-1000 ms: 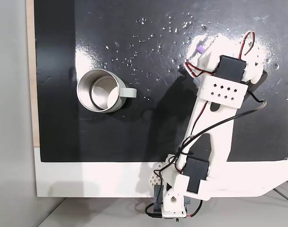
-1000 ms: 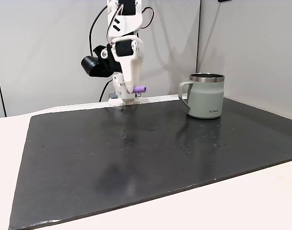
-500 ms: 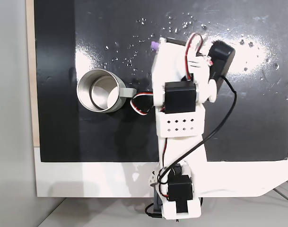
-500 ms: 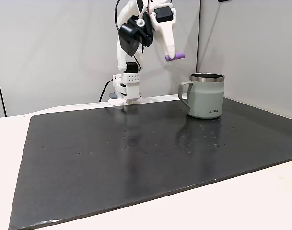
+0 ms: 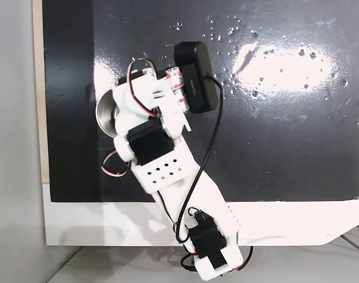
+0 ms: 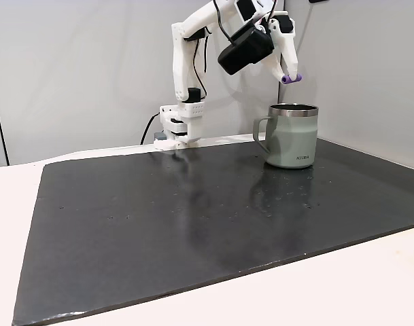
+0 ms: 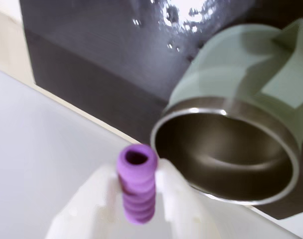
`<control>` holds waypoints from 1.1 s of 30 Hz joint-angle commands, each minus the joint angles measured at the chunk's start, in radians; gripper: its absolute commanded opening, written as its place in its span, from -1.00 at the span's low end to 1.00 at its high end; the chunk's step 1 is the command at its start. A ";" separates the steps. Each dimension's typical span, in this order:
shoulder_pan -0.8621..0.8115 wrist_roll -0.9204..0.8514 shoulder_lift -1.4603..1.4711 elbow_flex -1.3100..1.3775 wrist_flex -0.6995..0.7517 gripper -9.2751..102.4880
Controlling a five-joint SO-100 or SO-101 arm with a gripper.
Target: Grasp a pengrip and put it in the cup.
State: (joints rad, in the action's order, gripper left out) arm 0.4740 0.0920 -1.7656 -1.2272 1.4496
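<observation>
Item: small light-purple ribbed rubbery pengrip (image 7: 137, 190). Location: pinched between the two white fingers (image 7: 171, 199) of the claw (image 6: 290, 76), which is closed on its sides. In the wrist view its hollow end faces the camera and sticks out past the fingertips. In the side-on fixed view the pengrip (image 6: 291, 79) lies roughly level, in the air above the rim of the cup, apart from it.

Item: round steel mug with pale grey-green outer wall and side handle, the cup (image 6: 293, 136). Location: upright on the black glossy surface (image 6: 193, 217), handle turned toward the arm's base. In the wrist view the cup (image 7: 231, 149) sits just beside the pengrip, its reflective inside open to view.

Item: white arm (image 5: 161, 171). In the top-down fixed view it reaches over the cup (image 5: 104, 112), covering most of it.
</observation>
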 commanded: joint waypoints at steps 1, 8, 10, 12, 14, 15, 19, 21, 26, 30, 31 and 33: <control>0.049 -0.034 0.006 0.037 0.015 -0.83; 0.110 -0.069 0.100 0.040 0.061 -0.83; 0.121 -0.075 0.120 0.040 0.066 -0.83; 0.135 -0.084 0.137 0.041 0.071 -0.83; 0.150 -0.092 0.152 0.041 0.075 -0.83; 0.158 -0.095 0.156 0.041 0.077 -0.83; 0.190 -0.114 0.181 0.046 0.087 -0.83; 0.196 -0.115 0.189 0.046 0.092 -0.83; 0.198 -0.115 0.190 0.044 0.101 -0.57; 0.198 -0.109 0.189 0.044 0.106 -0.53; 0.198 -0.109 0.189 0.044 0.106 -0.52; 0.198 -0.107 0.187 0.044 0.106 -0.52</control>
State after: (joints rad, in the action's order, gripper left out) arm 0.6719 -0.0153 -1.5662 -1.2272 1.5478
